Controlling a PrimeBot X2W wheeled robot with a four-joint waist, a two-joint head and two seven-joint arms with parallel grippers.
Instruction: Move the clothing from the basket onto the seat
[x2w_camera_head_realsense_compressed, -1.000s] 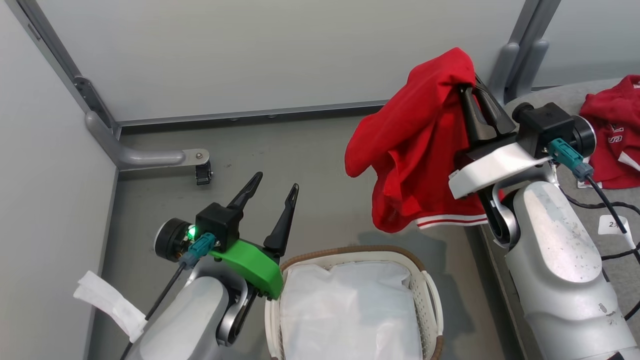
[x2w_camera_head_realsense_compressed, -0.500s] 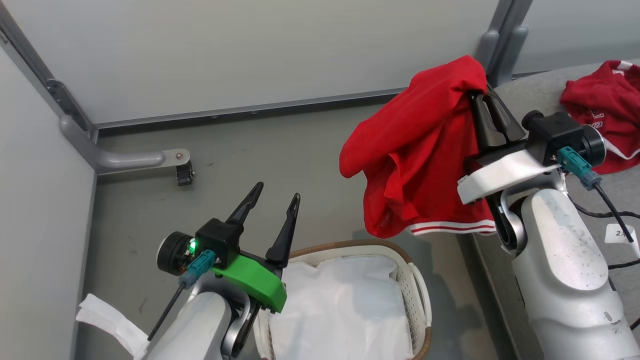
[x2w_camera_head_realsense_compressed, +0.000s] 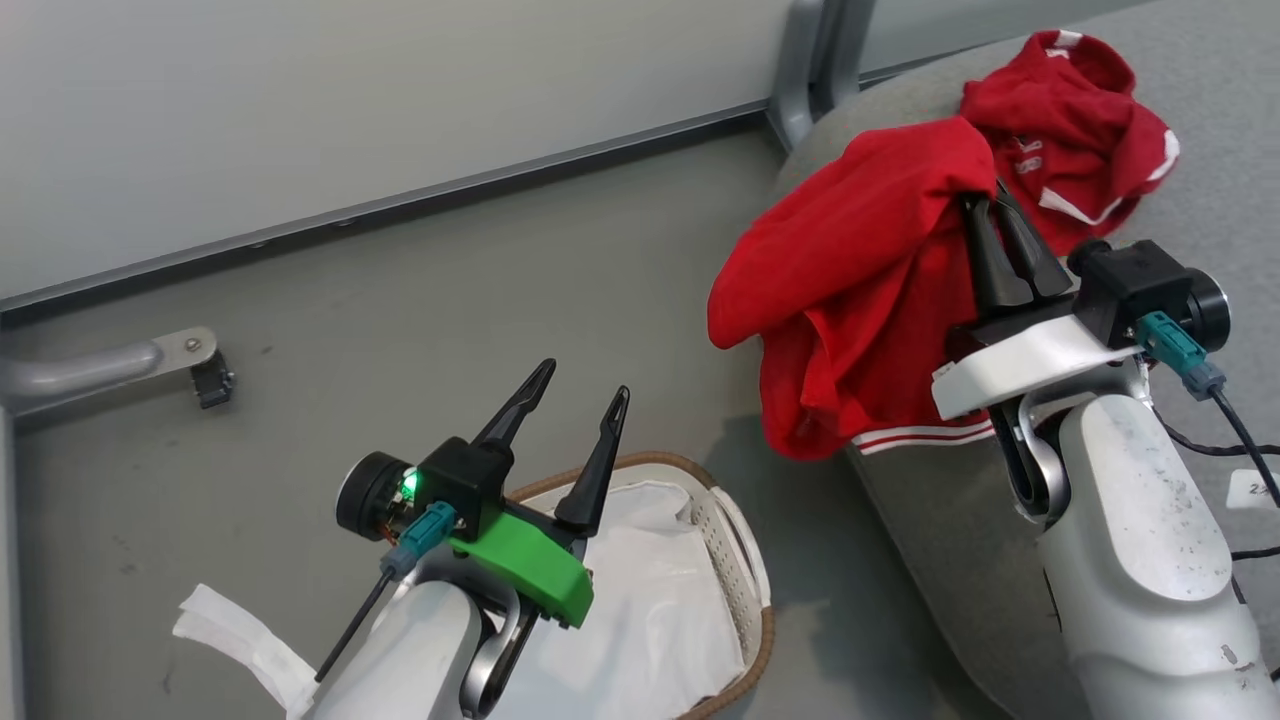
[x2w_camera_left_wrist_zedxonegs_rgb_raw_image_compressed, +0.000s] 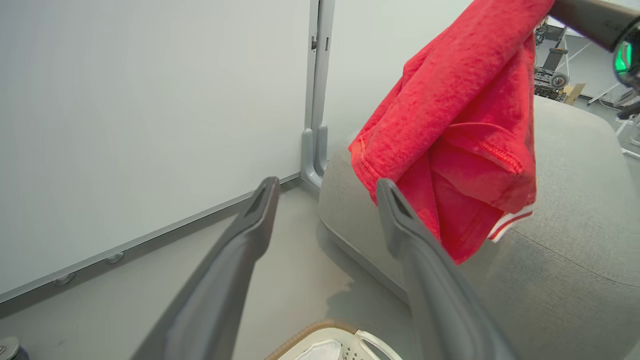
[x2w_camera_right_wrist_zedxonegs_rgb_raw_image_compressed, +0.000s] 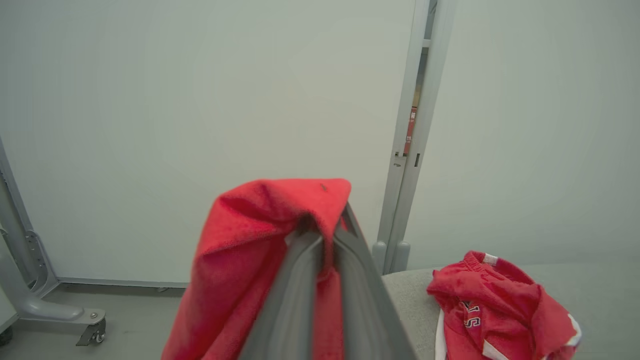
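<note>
Seat takes the right of head view, w/ a 2nd garment crumpled on it. Basket sits low centre beside the seat's edge; its visible part holds just the white liner. Held garment hangs from right gripper: fingers pressed together on a fold, cloth draped over the tips, long axis dropping down, striped hem lowest. It straddles the seat's corner. Seat proper lies right & beyond, so right arm is nearer and prob. must carry further in before letting go. Left gripper is empty, fingers wide apart, over the basket's rim. Left wrist view shows the hem hanging clear of the cushion; right wrist view shows the pinch & lettering on the 2nd garment.
</note>
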